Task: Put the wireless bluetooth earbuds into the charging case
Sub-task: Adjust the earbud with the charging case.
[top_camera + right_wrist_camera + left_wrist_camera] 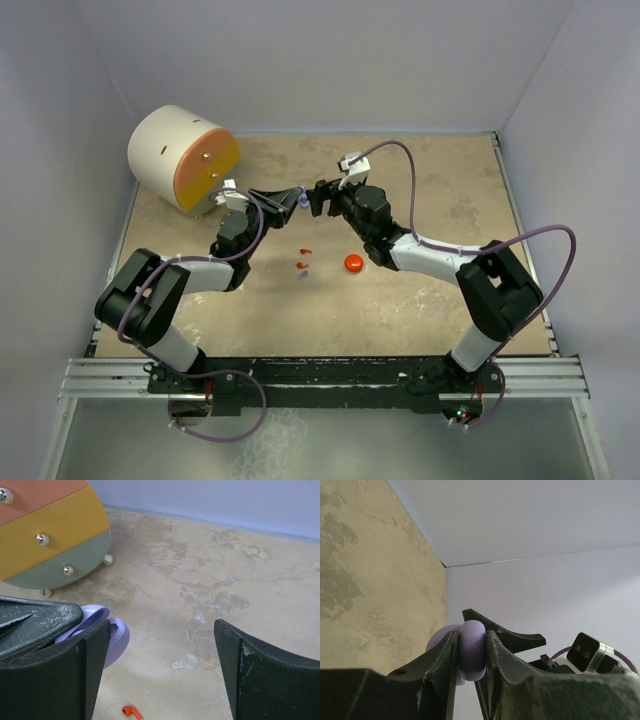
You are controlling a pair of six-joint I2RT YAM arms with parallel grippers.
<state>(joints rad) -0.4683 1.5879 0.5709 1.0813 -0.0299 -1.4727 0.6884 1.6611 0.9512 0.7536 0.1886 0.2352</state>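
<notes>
- The left gripper (293, 197) is raised above the middle of the table (440, 300), at its far side, and clamps the lavender charging case (303, 200) between its two fingers.
- In the left wrist view the left gripper (471, 640) presses the charging case (472, 655) from both sides. Only the case's rounded edge shows; its lower part is hidden by the fingers.
- In the right wrist view the charging case (116, 636) shows as two lavender parts at an angle, which suggests an open lid. The left gripper (35, 625) covers most of it, so the inside cannot be seen.
- The right gripper (318, 195) is just beside the case with its jaws spread wide and nothing between them. In its own view, the right gripper (162, 645) has one finger (95, 670) overlapping the case. Contact cannot be judged.
- The earbuds (303, 262) lie on the table nearer the arms than the grippers and apart from the case. Two red bits and one pale bit can be made out, but they are too small to tell more.
- One red earbud (131, 711) is cut off at the bottom edge of the right wrist view.
- A red-orange disc (353, 263) lies to the right of the earbuds.
- A round drawer cabinet (183, 157) stands at the far left corner.
</notes>
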